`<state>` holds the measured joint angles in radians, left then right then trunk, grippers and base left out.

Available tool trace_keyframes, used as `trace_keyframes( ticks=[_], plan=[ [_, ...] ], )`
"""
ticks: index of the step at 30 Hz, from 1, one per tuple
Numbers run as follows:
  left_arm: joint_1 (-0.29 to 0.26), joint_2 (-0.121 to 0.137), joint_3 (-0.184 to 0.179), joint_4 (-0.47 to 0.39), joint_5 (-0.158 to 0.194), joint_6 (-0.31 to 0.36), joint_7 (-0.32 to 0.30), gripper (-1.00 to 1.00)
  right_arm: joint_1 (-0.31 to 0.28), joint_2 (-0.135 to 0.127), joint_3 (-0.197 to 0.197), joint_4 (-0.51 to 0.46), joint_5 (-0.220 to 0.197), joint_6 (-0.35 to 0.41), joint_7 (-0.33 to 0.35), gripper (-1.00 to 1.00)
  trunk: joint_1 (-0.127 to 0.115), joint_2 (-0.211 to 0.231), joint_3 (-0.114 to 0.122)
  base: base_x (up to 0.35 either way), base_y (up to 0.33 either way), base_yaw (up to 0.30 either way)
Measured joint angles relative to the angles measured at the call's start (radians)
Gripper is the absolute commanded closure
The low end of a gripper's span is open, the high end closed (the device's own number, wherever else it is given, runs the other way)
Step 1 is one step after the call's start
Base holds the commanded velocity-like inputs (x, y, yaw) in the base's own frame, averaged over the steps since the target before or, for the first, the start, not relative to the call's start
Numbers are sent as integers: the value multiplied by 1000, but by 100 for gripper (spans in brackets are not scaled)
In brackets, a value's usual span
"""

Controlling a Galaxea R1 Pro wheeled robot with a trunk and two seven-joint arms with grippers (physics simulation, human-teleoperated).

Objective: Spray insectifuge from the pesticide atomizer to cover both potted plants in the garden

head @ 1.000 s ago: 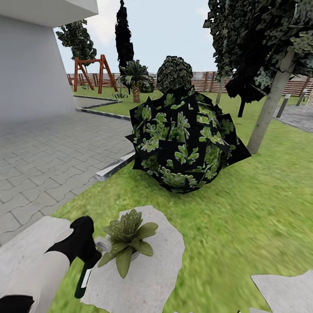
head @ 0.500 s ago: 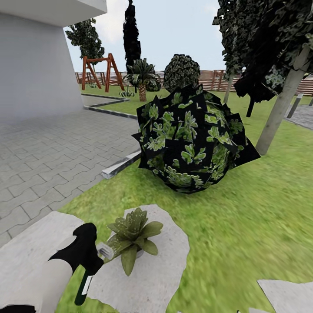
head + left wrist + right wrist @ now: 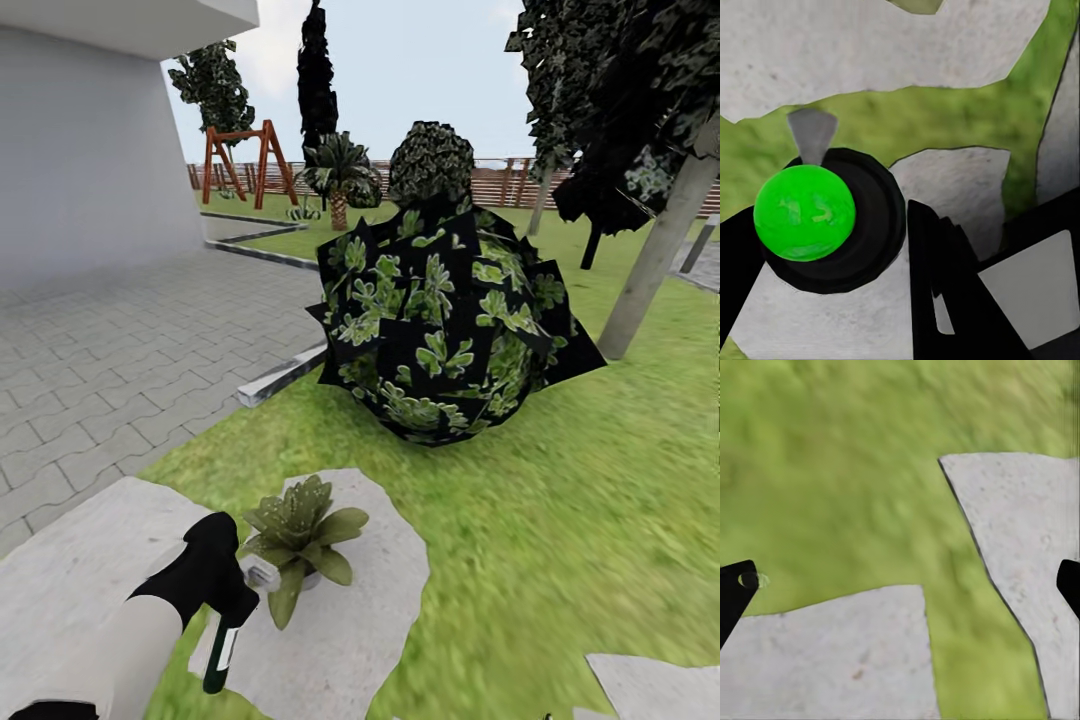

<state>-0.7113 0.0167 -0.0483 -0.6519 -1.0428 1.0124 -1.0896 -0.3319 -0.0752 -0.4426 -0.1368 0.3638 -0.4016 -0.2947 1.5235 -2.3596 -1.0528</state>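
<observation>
grey paved yard [image 3: 120,350] beside a white wall [image 3: 90,150]; green lawn [image 3: 560,500], wooden fence [image 3: 520,185] behind.

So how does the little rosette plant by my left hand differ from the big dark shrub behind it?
The small potted rosette of pale-speckled olive-green pointed leaves sits low on a pale grey stepping stone; the big round dark shrub with bright green leaf patches rises far larger from the lawn. The rosette is right beside the left hand; the shrub stands well beyond it. Both are leafy and green.
</observation>
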Motion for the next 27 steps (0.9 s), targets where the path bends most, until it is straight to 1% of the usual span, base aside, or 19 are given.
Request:
trace_keyframes(
  ticks=[4, 10, 11, 13, 15, 16, 18, 19, 20, 22, 25, 26, 27],
  plan=[
    [0, 2, 0, 0, 0, 0, 1, 100, 0, 1, 1, 0, 0, 0, 0, -100, 0, 0, 0, 0, -272, 107],
    [0, 14, 0, 0, -8, 0, 8, 100, 0, 1, 2, 0, 0, 0, 0, -100, 0, 0, 0, 0, -272, 262],
    [0, 15, 0, 2, -11, -1, 28, 100, 0, 1, 2, 0, 0, 0, 0, -100, 0, 0, 0, 0, -273, 276],
    [1, 16, 1, 10, -5, 0, 71, 100, 0, 1, 2, 0, 0, 0, 0, -100, 0, 0, 0, 0, -272, 276],
    [2, 18, 2, 15, 0, 1, 88, 100, 0, 1, 2, 0, 0, 0, 0, -100, 0, 0, 0, 0, -272, 277],
    [23, 20, 9, 17, 1, 2, 93, 100, 0, 1, 2, 0, 0, 0, 0, -100, 0, 0, 0, 0, -273, 277],
    [51, 22, 44, 13, 4, 0, 97, 100, 0, 1, 2, 0, 0, 0, 0, -100, 0, 0, 0, 0, -273, 276],
    [57, 23, 60, 11, 5, 0, 98, 100, 0, 1, 2, 0, 0, 0, 0, -100, 0, 0, 0, 0, -273, 175],
    [61, 25, 79, 9, 4, -1, 99, 100, 0, 1, 2, 0, 0, 0, 0, -100, 0, 0, 0, 0, -273, 90],
    [65, 27, 108, 5, 5, -2, 100, 100, 0, 1, 2, 0, 0, 0, 0, -100, 0, 0, 0, 26, -267, 35],
    [66, 28, 133, 2, 6, -1, 100, 100, 0, 1, 1, 0, 0, 0, 0, -100, 0, 0, 0, 123, -180, 23],
    [66, 28, 151, 1, 6, -1, 100, 100, 0, 1, 1, 0, 0, 0, 0, -100, 0, 0, 0, 209, -98, 143],
    [66, 28, 161, 1, 6, -1, 100, 100, 0, 2, 1, 0, 0, 0, 0, -100, 0, 0, 0, 183, -63, 191]
  ],
)
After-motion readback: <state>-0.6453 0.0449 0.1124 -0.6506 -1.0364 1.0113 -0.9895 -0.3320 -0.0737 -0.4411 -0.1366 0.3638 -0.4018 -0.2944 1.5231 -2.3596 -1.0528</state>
